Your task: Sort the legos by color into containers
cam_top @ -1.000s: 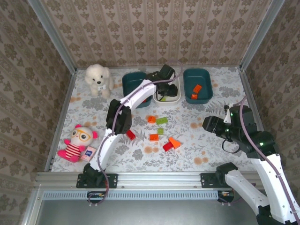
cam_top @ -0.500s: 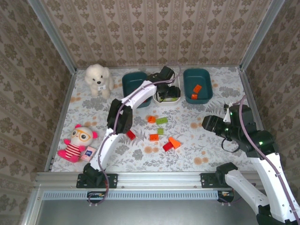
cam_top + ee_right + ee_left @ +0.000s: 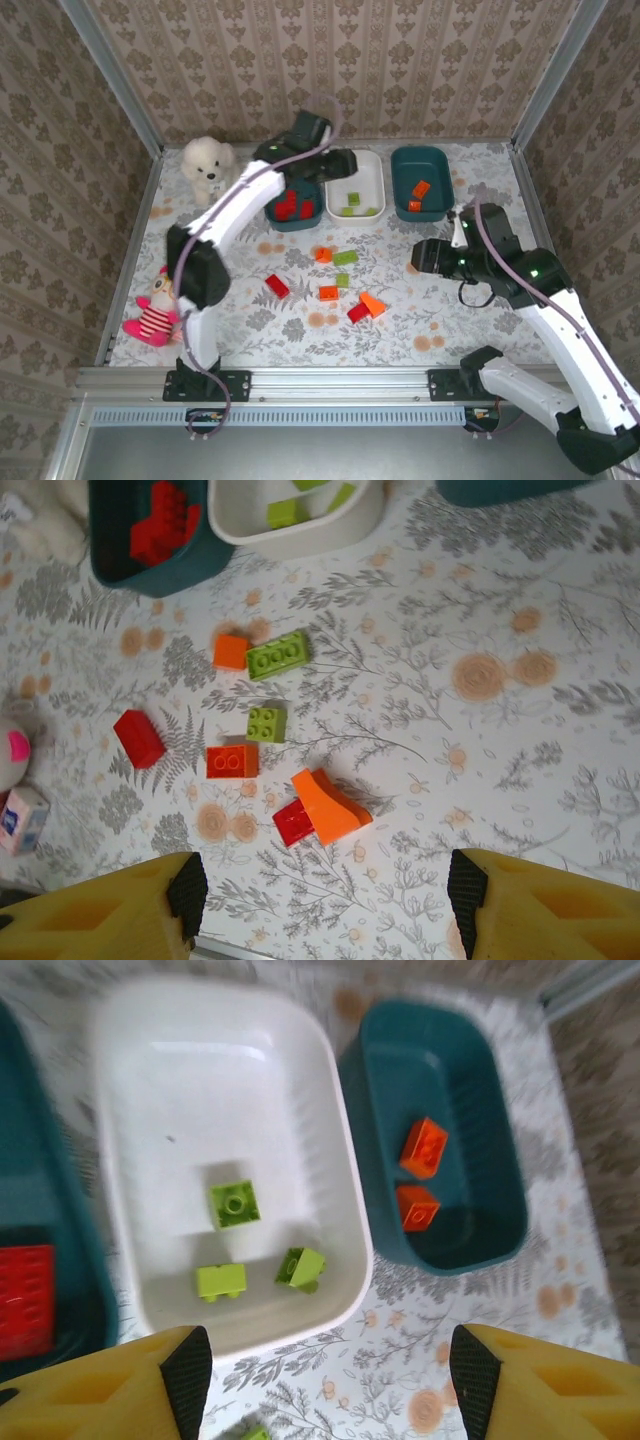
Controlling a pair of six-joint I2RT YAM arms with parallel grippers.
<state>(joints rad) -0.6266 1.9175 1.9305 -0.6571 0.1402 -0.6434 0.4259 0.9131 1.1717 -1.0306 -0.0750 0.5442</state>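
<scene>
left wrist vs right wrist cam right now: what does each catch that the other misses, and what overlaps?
Left wrist adds: two orange bricks lying inside the right teal tub.
Right wrist adds: the loose bricks scattered on the table, in red, orange and lime.
Shared: the white tub holding lime bricks, and the left teal tub holding red bricks.

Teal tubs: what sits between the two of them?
The white tub with three lime green bricks lies between them, plain in the top external and left wrist views.
</scene>
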